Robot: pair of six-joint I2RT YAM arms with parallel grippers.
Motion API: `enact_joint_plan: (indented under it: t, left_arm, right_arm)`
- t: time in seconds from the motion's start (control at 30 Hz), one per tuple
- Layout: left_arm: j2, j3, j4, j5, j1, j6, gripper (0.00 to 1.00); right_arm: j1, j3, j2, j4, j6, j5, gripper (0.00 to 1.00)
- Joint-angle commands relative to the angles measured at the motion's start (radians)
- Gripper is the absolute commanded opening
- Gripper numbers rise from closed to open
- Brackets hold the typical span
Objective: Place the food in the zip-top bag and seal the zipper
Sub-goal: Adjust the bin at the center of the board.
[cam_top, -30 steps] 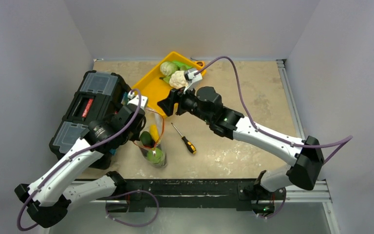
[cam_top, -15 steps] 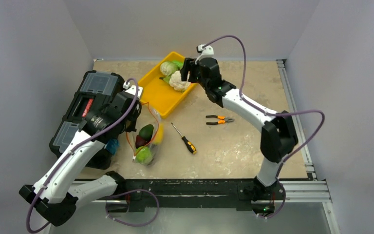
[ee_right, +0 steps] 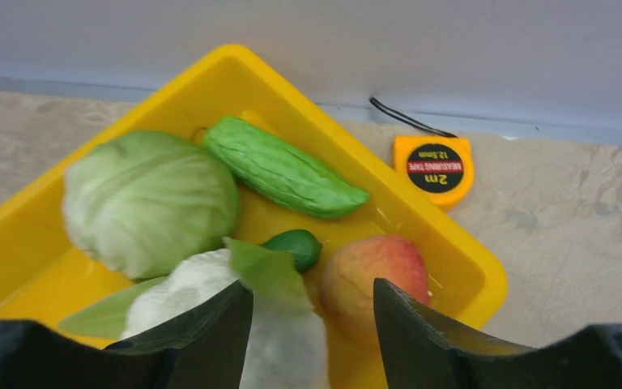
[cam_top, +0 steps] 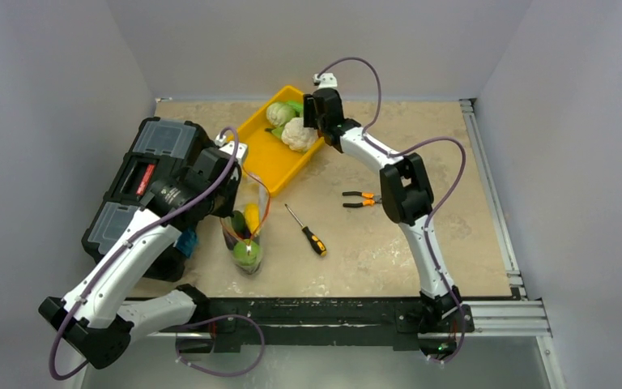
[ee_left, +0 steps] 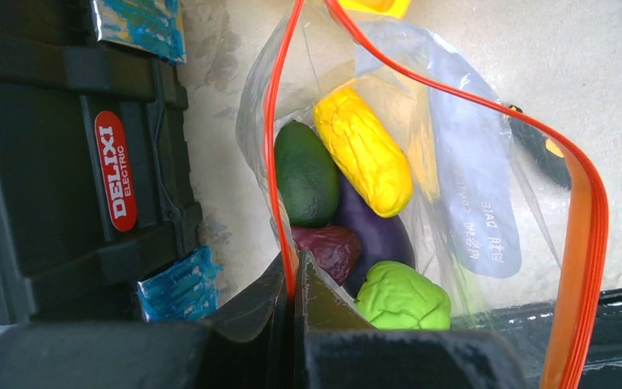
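Zipper (ee_left: 278, 146) in tight pinch of left hand (ee_left: 295, 279)

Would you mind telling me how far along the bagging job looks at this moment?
Done: the dark green avocado, yellow corn and purple eggplant lie in the clear zip-top bag. In hand: the left end effector pinches its red-orange zipper strip; the open right end effector moves beside the white cauliflower in the yellow tray. Left: that, the pale green cabbage and peach-coloured fruit, then sealing.
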Motion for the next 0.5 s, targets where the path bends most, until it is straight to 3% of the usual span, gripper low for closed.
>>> enact_joint_plan:
  t: [0.0,0.47]
  left_arm:
    - [0.012,0.036,0.046,0.031,0.005,0.019,0.00]
    - [0.039,0.052,0.057,0.089,0.006,0.003,0.00]
  right_arm:
    - [-0.040,0.091,0.023,-0.007,-0.035,0.012,0.53]
    - [-0.081,0.072,0.094,-0.001,-0.165,-0.067,0.54]
